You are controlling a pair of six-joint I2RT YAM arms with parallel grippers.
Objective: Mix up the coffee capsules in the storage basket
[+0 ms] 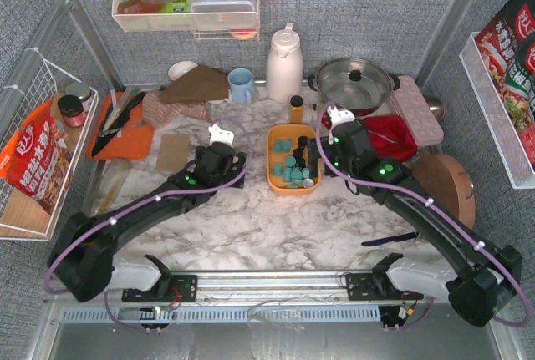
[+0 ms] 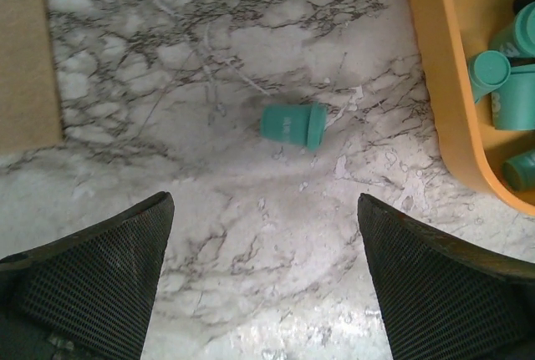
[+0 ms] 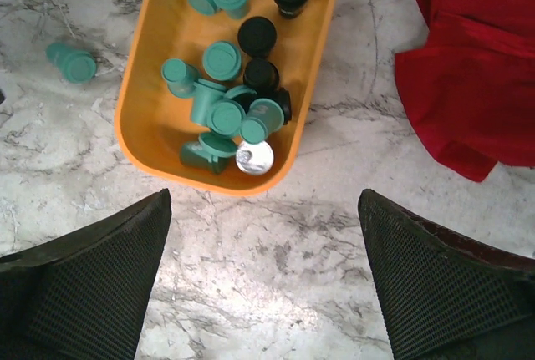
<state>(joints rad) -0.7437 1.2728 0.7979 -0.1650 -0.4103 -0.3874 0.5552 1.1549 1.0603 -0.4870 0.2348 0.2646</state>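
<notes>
Capsules (image 3: 224,59) sit heaped in the orange basket (image 3: 134,109) at the middle of the marble tabletop (image 2: 209,59). Most are teal and a few are black. The black ones run in a loose line along one side of the basket, while teal fills the rest. By that look the mixing is only partly done. One capsule lies with its foil lid (image 3: 255,157) facing up at the near wall, and several are tipped on their sides.

A stray capsule (image 2: 292,124) lies on its side on the tabletop, just outside the basket's left wall and not touching it.

The left tool (image 2: 266,210) hangs near this stray capsule with its fingers spread wide and nothing between them. That placement suits a reach forward and down to pick it up and return it. The right tool (image 3: 266,205) is likewise spread wide and empty. It hovers at the basket's right edge, where it could reach in and stir. A red cloth (image 3: 468,84) lies to the right of the basket, apart from it.

The stray capsule has faint pale lettering on its side, too small to read. The snack bags (image 1: 33,159) in the wire racks at either side carry bold Chinese print that I cannot make out. No brand shows on the basket.
</notes>
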